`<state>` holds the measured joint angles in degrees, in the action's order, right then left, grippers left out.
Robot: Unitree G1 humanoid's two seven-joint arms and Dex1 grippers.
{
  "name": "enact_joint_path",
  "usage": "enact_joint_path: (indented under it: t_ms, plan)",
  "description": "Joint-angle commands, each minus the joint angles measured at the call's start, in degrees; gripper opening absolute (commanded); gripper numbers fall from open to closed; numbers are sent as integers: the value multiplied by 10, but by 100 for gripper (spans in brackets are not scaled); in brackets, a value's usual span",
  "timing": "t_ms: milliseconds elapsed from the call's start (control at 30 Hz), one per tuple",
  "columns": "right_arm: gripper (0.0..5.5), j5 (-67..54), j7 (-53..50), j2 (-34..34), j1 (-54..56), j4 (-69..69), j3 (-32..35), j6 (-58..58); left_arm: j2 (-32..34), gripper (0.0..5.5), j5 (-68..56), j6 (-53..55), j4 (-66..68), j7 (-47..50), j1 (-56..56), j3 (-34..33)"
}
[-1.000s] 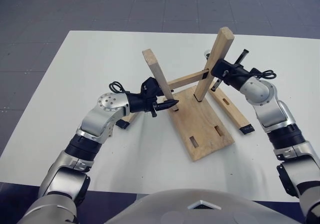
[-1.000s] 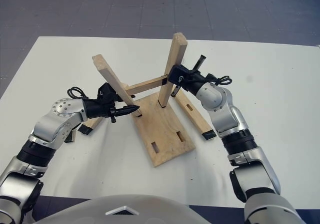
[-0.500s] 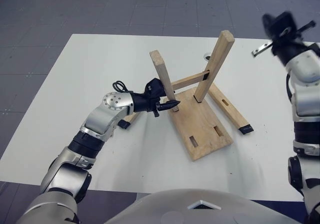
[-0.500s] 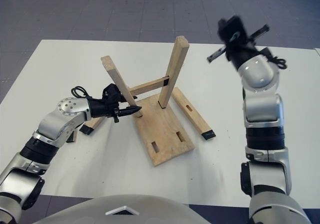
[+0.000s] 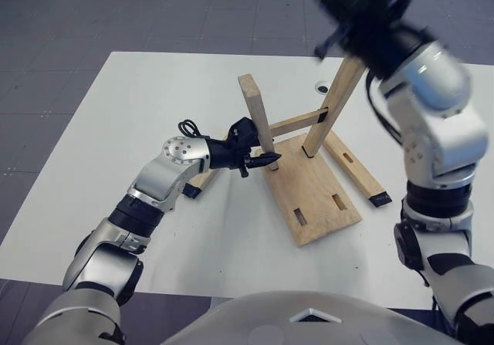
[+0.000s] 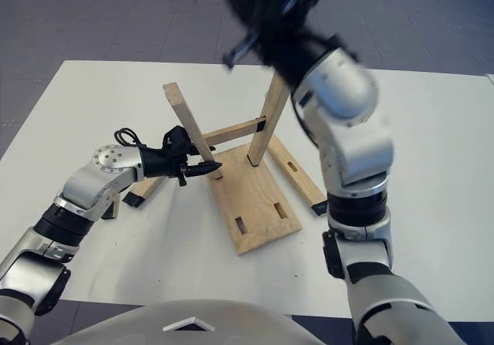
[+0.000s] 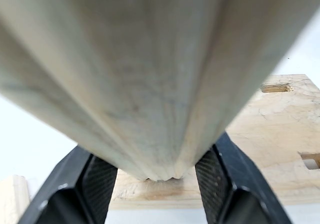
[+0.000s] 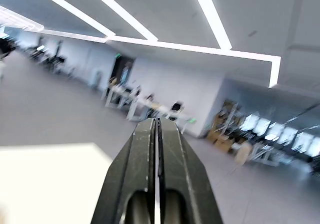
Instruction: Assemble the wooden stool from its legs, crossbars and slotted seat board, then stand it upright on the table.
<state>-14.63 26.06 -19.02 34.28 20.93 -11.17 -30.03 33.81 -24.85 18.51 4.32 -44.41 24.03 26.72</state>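
The slotted seat board [image 5: 318,194] lies flat on the white table. Two wooden legs stand in it, joined by a crossbar [image 5: 295,121]: the left leg [image 5: 254,112] leans slightly, and the right leg [image 5: 336,102] is taller. My left gripper [image 5: 265,160] is shut on the left leg near its foot; in the left wrist view the leg [image 7: 150,78] fills the space between the black fingers [image 7: 95,184]. My right gripper [image 5: 340,17] is raised high above the stool, close to the head camera, shut on nothing [image 8: 156,123].
A loose leg with a slot [image 5: 352,167] lies on the table right of the seat board. Another wooden piece [image 5: 197,184] lies under my left forearm. A small hole [image 5: 320,87] sits in the table behind the stool.
My right gripper has moved away from the right leg and swung up and leftward, close to the camera. The left gripper keeps hold of the left leg, which now stands a little straighter.
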Motion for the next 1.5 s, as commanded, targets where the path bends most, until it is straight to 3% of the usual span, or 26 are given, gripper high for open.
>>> enact_joint_path:
  t_ms: [33,133,200,333,467,567,800,1133,1167,1500]
  plan:
    - [10,21,128,-104,-108,-32,-160,-87,11,205,150,85,86,37,-66,104]
    - [10,9,143,-109,-110,-59,-147,-115,7,205,147,87,83,40,-65,103]
    - [10,-8,120,-87,-88,-58,-102,-127,8,205,145,85,81,42,-69,103]
    - [10,-108,56,-9,-30,-2,43,-152,8,205,148,70,91,43,-63,98]
    - [10,-213,-5,12,58,1,201,-157,-8,205,145,17,118,58,-49,70]
    - [10,-256,-51,28,89,-30,261,-148,-23,205,147,-27,159,50,-19,59]
    - [10,-281,-83,26,83,-51,273,-155,-30,205,137,-54,246,32,50,28]
    - [10,-284,-90,19,53,-63,265,-154,-41,205,111,-64,248,16,72,9]
    - [10,-286,-90,19,50,-61,265,-155,-43,243,106,-70,242,14,72,2]
    - [10,-279,-83,-9,21,-66,274,-152,-28,386,134,-49,160,-8,44,-78]
